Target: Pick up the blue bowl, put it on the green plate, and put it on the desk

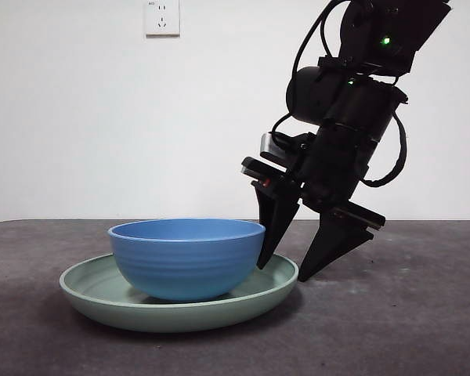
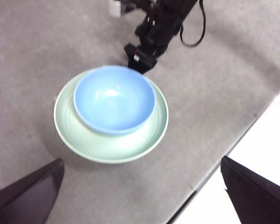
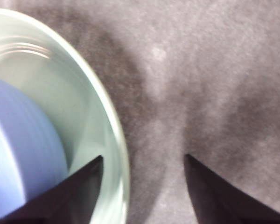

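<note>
Bowls: one, the blue bowl [image 1: 187, 257]
Plates: one, the green plate [image 1: 102, 294]
Desks: one, the desk [image 1: 407, 313]
Grippers: two, the right gripper [image 1: 300, 260] and the left gripper [image 2: 144, 196], each with two black fingers
Wall sockets: one, white wall socket [image 1: 162, 17]

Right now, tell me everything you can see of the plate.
The plate is wide, shallow, pale mint green, smooth like glazed ceramic or plastic, with a low raised rim and faint rings inside. It lies flat on the desk. The bowl sits upright in it, off centre. The right gripper straddles its rim, open; contact unclear.
</note>
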